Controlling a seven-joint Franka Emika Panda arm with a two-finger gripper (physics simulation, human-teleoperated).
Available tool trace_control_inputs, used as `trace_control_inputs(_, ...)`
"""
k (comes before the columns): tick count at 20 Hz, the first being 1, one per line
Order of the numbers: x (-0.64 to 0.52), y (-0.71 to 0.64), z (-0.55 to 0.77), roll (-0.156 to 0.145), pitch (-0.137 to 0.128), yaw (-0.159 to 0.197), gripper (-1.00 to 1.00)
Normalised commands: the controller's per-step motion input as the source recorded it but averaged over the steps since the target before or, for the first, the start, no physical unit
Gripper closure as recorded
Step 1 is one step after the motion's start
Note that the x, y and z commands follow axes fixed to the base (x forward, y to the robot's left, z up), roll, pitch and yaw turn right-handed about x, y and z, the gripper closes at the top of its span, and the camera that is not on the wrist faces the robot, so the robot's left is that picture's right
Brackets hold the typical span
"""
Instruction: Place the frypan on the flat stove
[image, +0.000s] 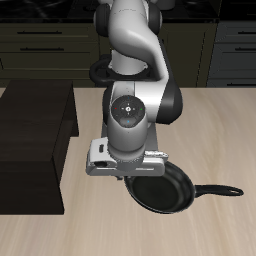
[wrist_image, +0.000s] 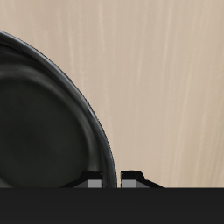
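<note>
Hand (wrist_image: 118, 179) low over frypan (image: 160, 190) rim, 2 fingers narrowly parted, seemingly straddling rim; grip unclear.

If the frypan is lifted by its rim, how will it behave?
The frypan looks rigid, so it should not flex. Its long handle sticks out to one side, so it may tilt that way. The glossy rim may slip between the fingers.

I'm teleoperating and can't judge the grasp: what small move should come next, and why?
Probably close the gripper. In the wrist view its fingertips sit on either side of the frypan rim, apparently not yet clamped. The pan rests on the table, and the flat stove is hidden behind the arm.
</note>
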Motion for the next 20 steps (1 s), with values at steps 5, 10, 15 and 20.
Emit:
trace_control_inputs(5, -0.08, 0.29, 0.35, 0.074, -0.052, -0.016, 1.00)
trace_control_inputs(10, -0.14, 0.36, 0.39, 0.078, -0.058, -0.010, 1.00)
trace_control_inputs(15, -0.11, 0.22, 0.29, 0.058, -0.049, 0.001, 1.00)
trace_control_inputs(20, -0.16, 0.24, 0.36, 0.060, -0.054, 0.000, 1.00)
